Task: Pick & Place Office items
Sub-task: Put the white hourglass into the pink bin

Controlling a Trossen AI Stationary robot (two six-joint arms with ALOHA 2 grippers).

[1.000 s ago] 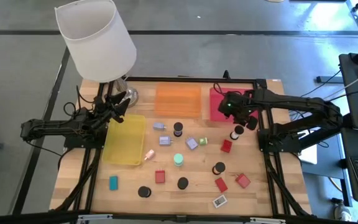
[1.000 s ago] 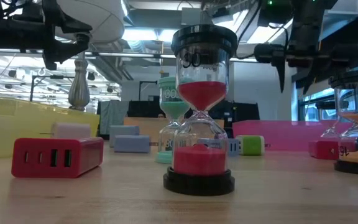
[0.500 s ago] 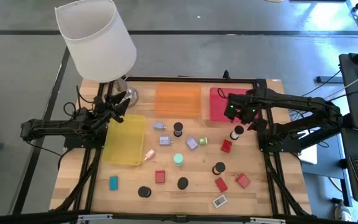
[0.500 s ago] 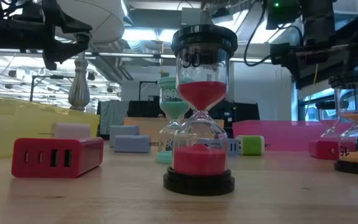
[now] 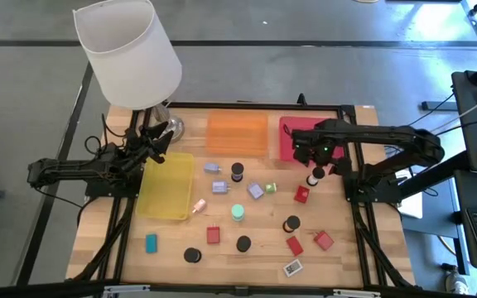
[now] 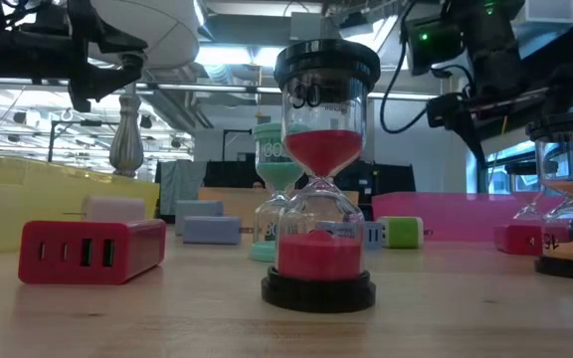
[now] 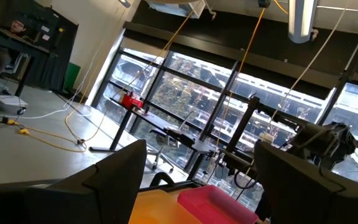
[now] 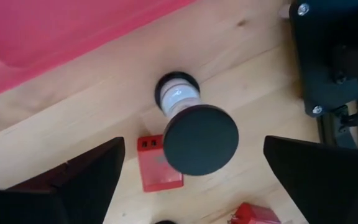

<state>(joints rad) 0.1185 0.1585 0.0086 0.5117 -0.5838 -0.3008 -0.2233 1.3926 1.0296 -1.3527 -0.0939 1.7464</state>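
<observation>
The yellow tray [image 5: 166, 185], orange tray [image 5: 237, 132] and red tray [image 5: 298, 136] sit along the far part of the desk [image 5: 247, 257], nothing visible inside them. The office items lie scattered on the desk: red blocks, lavender blocks, black-capped sand timers. One red-sand timer [image 6: 318, 179] shows digits too blurred to read. The right hand [image 5: 315, 157], fingers apart, hovers over a white timer [image 8: 188, 127]. The left hand [image 5: 157, 135], fingers apart, waits beside the yellow tray.

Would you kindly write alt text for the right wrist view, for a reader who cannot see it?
Seen from above between the open dark fingers of the right end effector, a black-capped sand timer stands on the wooden table. A red block lies just beside it, and a pink-red tray sits further off.
</observation>
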